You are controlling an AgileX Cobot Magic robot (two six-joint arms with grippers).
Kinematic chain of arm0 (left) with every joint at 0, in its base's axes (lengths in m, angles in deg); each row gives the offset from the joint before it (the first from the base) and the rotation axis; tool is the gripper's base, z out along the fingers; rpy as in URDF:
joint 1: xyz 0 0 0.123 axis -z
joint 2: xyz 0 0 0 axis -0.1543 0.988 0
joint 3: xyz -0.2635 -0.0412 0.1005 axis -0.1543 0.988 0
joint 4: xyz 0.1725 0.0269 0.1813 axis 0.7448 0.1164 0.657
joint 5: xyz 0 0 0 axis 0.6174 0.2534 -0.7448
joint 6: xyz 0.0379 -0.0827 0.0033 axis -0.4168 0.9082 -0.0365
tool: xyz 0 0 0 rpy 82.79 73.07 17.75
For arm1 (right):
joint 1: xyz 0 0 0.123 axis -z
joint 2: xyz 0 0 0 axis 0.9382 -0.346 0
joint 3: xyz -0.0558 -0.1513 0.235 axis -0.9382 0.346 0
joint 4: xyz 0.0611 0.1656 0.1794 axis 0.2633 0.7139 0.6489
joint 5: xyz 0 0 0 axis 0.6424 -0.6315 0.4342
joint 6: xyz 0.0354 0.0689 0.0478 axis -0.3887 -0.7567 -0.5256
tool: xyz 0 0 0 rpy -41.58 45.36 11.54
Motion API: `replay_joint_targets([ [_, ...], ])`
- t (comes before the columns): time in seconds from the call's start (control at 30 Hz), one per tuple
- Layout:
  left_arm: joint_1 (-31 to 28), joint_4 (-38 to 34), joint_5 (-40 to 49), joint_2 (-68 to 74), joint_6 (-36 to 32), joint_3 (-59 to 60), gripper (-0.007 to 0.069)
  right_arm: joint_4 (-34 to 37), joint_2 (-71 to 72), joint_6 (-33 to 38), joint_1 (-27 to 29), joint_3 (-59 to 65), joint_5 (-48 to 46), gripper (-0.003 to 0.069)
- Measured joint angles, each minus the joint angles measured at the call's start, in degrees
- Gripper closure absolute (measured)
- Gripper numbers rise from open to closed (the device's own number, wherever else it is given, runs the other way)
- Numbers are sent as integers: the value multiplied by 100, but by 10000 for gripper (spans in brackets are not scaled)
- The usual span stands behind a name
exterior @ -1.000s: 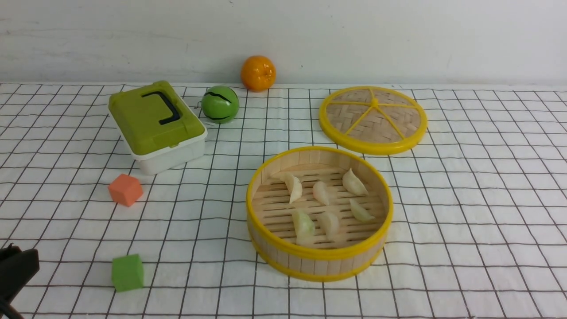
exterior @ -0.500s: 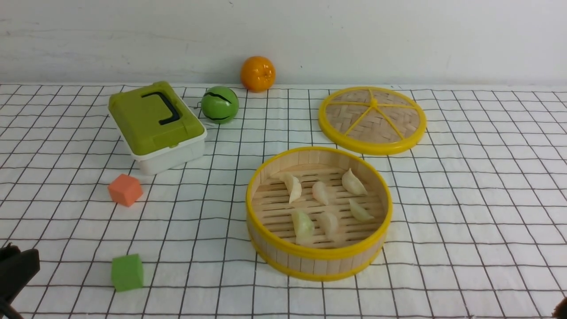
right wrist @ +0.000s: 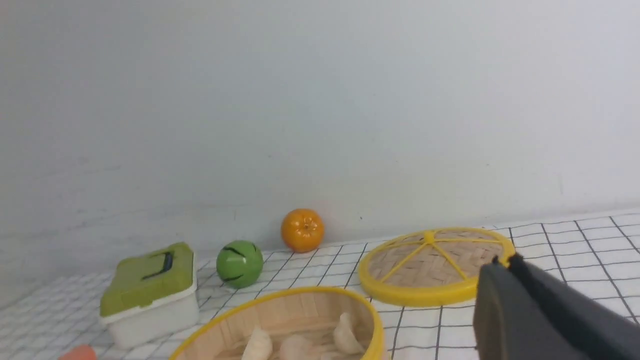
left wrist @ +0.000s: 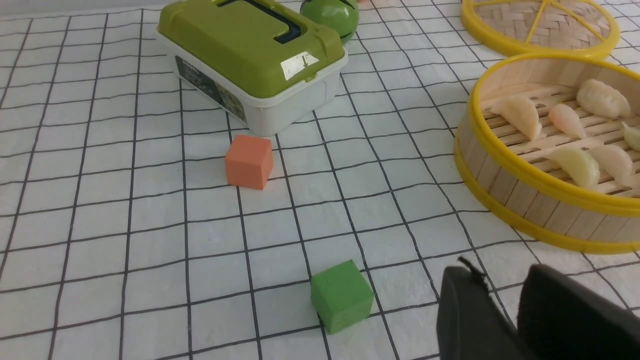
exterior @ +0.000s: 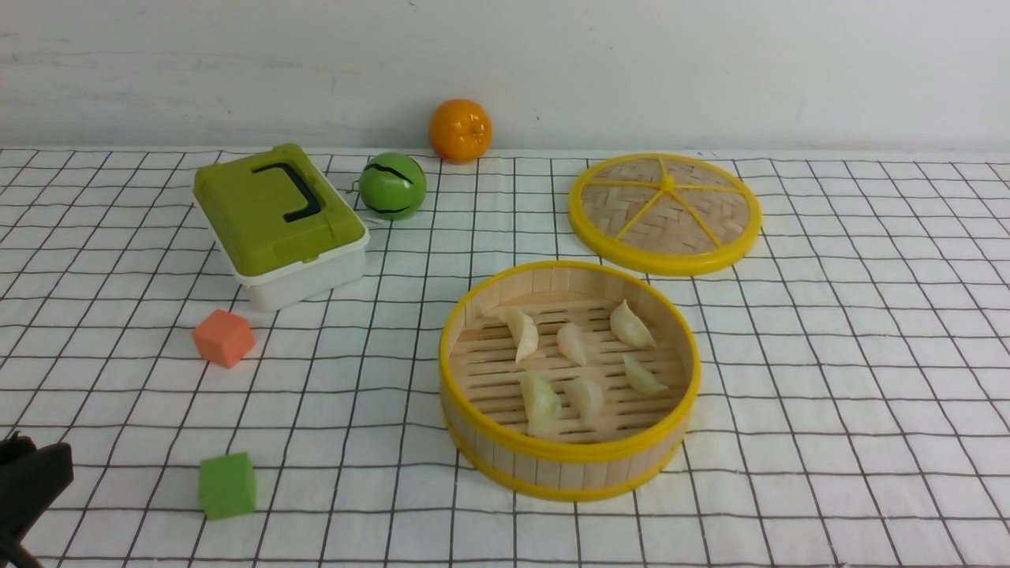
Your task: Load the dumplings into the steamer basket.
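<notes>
1. Since the earlier front pictures, almost nothing on the cloth has shifted. A dark sliver that showed at the lower right corner half a second ago is gone, and the left gripper [exterior: 28, 481] sits at the lower left edge as before.

2. The left gripper [left wrist: 515, 312] shows two dark fingers with a narrow gap between them and nothing in that gap. It is parted slightly and empty, probably because its load has been let go.

3. The right gripper [right wrist: 505, 305] is pressed together, holding nothing, and lifted well above the table.

4. The steamer basket [exterior: 570, 453] stands ahead of the left gripper and towards the robot's right. Seen from the right gripper it lies just ahead and below.

5. All six dumplings [exterior: 581, 367] lie on the basket's slatted floor, three in a far row and three nearer. None is left on the cloth, so I judge the task done and both arms pulled clear.

6. The basket's woven lid [exterior: 664, 213] lies flat beyond the basket, off it so the opening stays free.

7. One green cube [left wrist: 342, 296] sits just beside the left gripper, towards the robot's right. One orange cube [left wrist: 248, 161] lies farther ahead.

8. Farther still are one green-lidded box [exterior: 280, 223], one green ball [exterior: 392, 186] and one toy orange [exterior: 460, 130] by the wall.
</notes>
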Motion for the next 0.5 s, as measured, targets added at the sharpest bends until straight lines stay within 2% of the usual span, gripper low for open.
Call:
replay_joint_targets([
  [0.03, 0, 0, 0, 0, 0, 0, 459, 973, 5, 586, 13, 0, -226, 663],
  [0.07, 0, 0, 0, 0, 0, 0, 458, 1083, 5, 676, 13, 0, -295, 663],
  [0.13, 0, 0, 0, 0, 0, 0, 458, 2643, 5, 2397, 20, 0, -759, 663],
  [0.2, 0, 0, 0, 0, 0, 0, 454, 3417, 5, 3771, 20, 0, -1036, 663],
  [0.27, 0, 0, 0, 0, 0, 0, 450, 4013, 5, 5048, 20, 0, -1268, 663],
  [0.3, 0, 0, 0, 0, 0, 0, 450, 4133, 5, 5302, 20, 0, -1289, 663],
  [0.33, 0, 0, 0, 0, 0, 0, 447, 4602, 5, 6177, 20, 0, -1499, 663],
  [0.37, 0, 0, 0, 0, 0, 0, 447, 4887, 5, 6605, 20, 0, -1604, 663],
  [0.43, 0, 0, 0, 0, 0, 0, 444, 5367, 5, 7206, 20, 0, -1952, 663],
  [0.5, 0, 0, 0, 0, 0, 0, 441, 5566, 5, 7488, 20, 0, -2463, 663],
])
